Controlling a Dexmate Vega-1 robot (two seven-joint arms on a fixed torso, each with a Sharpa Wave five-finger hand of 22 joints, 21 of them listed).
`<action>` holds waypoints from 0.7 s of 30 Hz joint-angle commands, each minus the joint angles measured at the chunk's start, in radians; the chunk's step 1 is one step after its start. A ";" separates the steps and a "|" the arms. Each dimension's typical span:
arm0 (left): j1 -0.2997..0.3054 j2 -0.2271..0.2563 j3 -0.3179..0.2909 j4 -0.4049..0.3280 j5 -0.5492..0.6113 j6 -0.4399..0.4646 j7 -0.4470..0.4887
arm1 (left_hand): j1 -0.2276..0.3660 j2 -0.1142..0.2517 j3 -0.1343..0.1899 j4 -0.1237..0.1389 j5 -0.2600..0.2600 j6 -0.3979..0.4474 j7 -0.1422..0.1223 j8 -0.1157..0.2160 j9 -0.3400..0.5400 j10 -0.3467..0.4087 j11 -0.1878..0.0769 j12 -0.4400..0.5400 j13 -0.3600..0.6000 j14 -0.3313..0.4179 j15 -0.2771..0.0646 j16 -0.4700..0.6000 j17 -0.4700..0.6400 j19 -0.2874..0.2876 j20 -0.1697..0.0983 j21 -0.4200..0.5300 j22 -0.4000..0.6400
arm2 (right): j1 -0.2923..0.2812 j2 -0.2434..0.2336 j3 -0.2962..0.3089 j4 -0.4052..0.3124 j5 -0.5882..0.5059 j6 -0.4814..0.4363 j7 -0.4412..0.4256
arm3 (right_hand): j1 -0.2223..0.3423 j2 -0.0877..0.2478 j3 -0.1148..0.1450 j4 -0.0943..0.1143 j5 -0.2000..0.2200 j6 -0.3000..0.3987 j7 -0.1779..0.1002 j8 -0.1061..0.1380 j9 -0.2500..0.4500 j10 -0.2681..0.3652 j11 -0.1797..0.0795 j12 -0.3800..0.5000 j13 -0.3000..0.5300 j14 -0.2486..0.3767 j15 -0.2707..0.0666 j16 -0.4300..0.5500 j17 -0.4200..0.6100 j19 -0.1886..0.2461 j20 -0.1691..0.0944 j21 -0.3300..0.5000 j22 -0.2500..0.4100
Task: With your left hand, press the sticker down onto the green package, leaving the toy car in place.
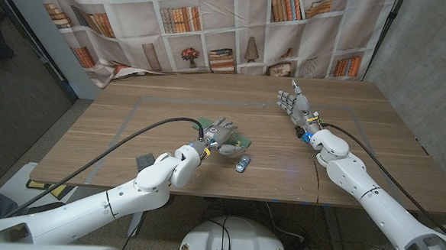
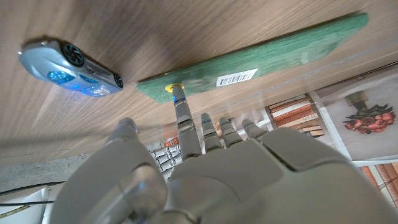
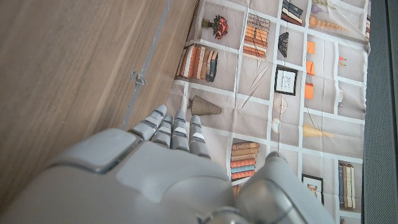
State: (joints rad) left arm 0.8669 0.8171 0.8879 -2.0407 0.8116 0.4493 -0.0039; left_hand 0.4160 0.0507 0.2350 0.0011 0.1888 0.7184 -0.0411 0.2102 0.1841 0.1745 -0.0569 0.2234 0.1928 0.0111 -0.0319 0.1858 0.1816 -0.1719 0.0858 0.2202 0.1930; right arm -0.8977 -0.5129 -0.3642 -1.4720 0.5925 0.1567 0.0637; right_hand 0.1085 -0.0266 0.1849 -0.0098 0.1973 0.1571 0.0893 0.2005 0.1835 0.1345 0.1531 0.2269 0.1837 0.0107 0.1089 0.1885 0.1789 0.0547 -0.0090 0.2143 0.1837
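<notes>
The flat green package [image 1: 242, 140] lies near the table's middle, and my left hand [image 1: 219, 132] hovers over it and hides most of it. In the left wrist view, one fingertip [image 2: 180, 103] of my left hand [image 2: 211, 174] touches a small yellow sticker [image 2: 170, 88] at the corner of the package [image 2: 286, 50], beside a white barcode label [image 2: 236, 78]. The silver-blue toy car [image 1: 241, 164] [image 2: 69, 67] sits on the wood just beside the package, toward the near edge and apart from the hand. Farther right, my right hand [image 1: 293, 103] [image 3: 161, 174] stands with fingers extended, holding nothing.
A curtain printed with bookshelves [image 1: 212, 32] hangs behind the table's far edge. Thin tape lines [image 1: 132, 109] mark a rectangle on the wooden table [image 1: 375, 133]. A black cable [image 1: 123, 143] runs along my left arm.
</notes>
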 commanded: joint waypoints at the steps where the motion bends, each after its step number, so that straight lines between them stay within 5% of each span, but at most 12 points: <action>1: -0.022 -0.016 0.019 0.023 0.008 -0.008 -0.018 | 0.002 0.009 0.000 -0.007 -0.002 0.014 0.002 0.005 0.004 0.013 0.002 0.002 0.002 0.005 -0.028 0.006 0.000 -0.005 -0.003 0.008 0.003 | -0.001 0.002 0.005 0.010 0.006 0.003 0.000 | -0.002 0.008 0.000 0.001 -0.003 0.009 0.001 -0.003 0.005 0.005 0.005 -0.002 0.005 0.005 0.007 -0.001 0.004 0.006 0.001 0.000 0.003; 21: -0.029 -0.041 0.040 0.049 0.040 0.026 -0.028 | 0.009 0.010 0.001 -0.011 -0.003 0.072 0.017 0.021 0.004 0.028 -0.001 0.004 0.002 0.013 -0.040 0.005 0.000 -0.004 -0.006 0.009 0.003 | 0.019 0.006 -0.001 0.031 0.006 -0.007 0.020 | -0.002 0.010 -0.001 0.000 -0.002 0.009 0.001 -0.003 0.005 0.006 0.007 -0.003 0.005 0.005 0.008 -0.001 0.004 0.007 0.001 -0.001 0.004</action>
State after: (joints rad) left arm 0.8431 0.7883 0.9168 -2.0067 0.8440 0.4631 -0.0215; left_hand 0.4278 0.0628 0.2349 -0.0070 0.1888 0.7812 -0.0247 0.2260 0.1837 0.1957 -0.0578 0.2233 0.1928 0.0183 -0.0323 0.1858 0.1816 -0.1719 0.0858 0.2202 0.1930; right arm -0.8879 -0.5080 -0.3619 -1.4489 0.5990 0.1567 0.0750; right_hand 0.1047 -0.0228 0.1849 -0.0097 0.1973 0.1570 0.0893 0.2005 0.1835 0.1344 0.1532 0.2269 0.1837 0.0111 0.1084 0.1885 0.1789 0.0546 -0.0090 0.2144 0.1837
